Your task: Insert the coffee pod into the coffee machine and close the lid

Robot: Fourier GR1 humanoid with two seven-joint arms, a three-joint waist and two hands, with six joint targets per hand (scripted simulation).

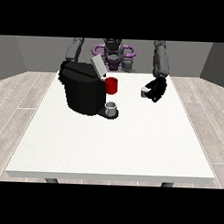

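A black coffee machine (81,90) stands at the table's back left, its grey lid (98,66) raised and tilted open. A small grey cup (111,108) sits on the machine's base at its front right. The hand at the view's right (156,89) hovers over the table's back right, curled round a small grey coffee pod (144,91) that shows at its left edge. The other hand is hidden behind the machine; only its upper arm (74,49) shows.
A red pod holder juts from the right side of the machine, toward the hand with the pod. The white table (112,146) stretches wide toward the camera. Wooden floor surrounds it.
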